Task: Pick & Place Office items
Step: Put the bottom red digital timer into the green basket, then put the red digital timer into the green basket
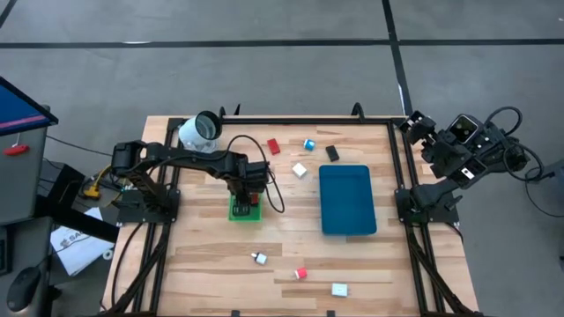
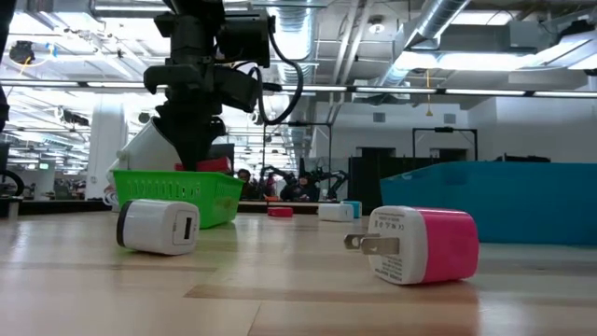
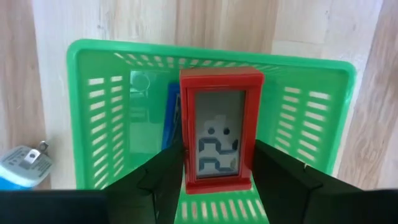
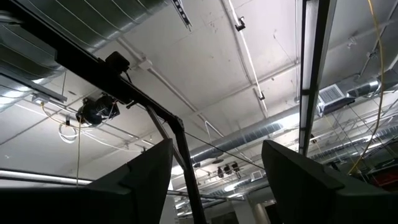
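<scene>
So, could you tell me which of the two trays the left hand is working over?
The green tray; the left hand hangs over it with a red clock between its fingers, while the blue tray sits apart, unattended.

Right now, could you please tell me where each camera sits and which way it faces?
High: overhead, looking down; both arms, green tray, blue tray.
Low: table height, looking across; left arm over the green tray, pink charger near.
Left wrist: looks down past the left pincer at a red clock.
Right wrist: right pincer faces the ceiling.
Shared: the green tray, in three views.
</scene>
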